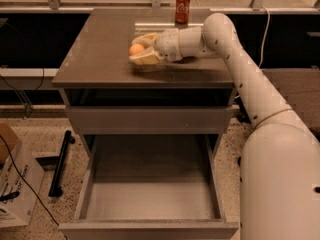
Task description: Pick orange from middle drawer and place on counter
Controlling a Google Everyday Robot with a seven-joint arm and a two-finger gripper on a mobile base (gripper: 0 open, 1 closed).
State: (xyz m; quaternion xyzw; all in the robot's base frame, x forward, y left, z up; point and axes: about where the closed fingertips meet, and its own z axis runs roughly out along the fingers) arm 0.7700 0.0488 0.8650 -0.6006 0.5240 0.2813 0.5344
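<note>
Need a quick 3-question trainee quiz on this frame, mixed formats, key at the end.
1. True or false: the orange lies on the floor of the middle drawer.
2. Fill in: the red soda can stands at the counter's ____ edge.
3. Where is the gripper, jaws opening at the orange? A) over the counter B) inside the middle drawer C) touching the red soda can
Key: 1 false; 2 back; 3 A.

Cream gripper (133,49) over grey-brown counter (95,54); bright-orange orange (136,49).
</note>
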